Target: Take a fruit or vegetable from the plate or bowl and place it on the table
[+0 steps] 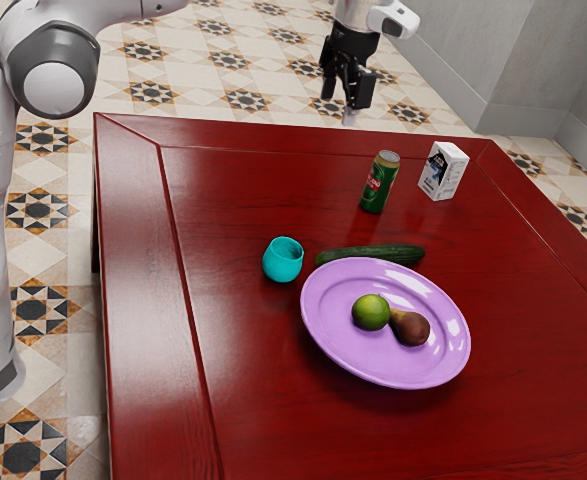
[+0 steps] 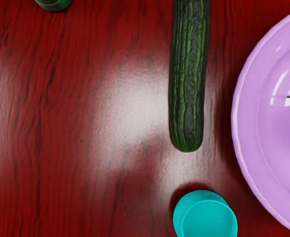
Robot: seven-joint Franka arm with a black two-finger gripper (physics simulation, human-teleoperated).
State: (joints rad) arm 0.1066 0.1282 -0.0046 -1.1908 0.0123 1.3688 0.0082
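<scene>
Lime, round and green, sits just beside a brown, tapered pear on the glossy lilac plate. I cannot tell how the jaws stand. Best centre them, spread, above the lime, descend clear of the pear, then lift past the rim toward the red wooden table.

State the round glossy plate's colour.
The plate is plain light purple; the exterior view shows it best.

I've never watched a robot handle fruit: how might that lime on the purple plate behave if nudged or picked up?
The round lime would probably roll if nudged, perhaps against the pear beside it. The raised rim of the plate might stop it. Its plump, undented skin suggests the lime is fairly firm.
</scene>
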